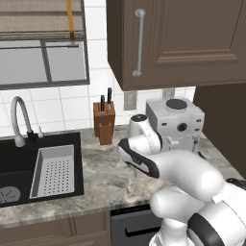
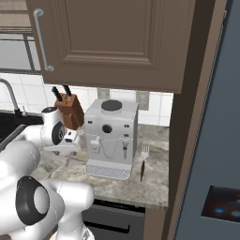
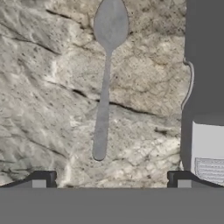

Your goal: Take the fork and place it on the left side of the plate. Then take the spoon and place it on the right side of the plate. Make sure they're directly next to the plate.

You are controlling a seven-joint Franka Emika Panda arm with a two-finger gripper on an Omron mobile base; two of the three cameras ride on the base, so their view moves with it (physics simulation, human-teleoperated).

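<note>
Gripper spread wide above spoon on counter. Sink holds strainer tray. Fork beside coffee machine.

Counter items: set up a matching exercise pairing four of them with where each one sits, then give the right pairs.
Things:
1. spoon
2. fork
3. knife block
4. strainer tray

Places:
A. inside the black sink
B. on the counter to the right of the coffee machine
C. against the tiled wall, left of the coffee machine
D. flat on the marble straight below the open tool

Pairs: 1-D, 2-B, 3-C, 4-A

The coffee machine stands between the knife block and the fork; the tool hangs over the spoon's handle end.
</note>
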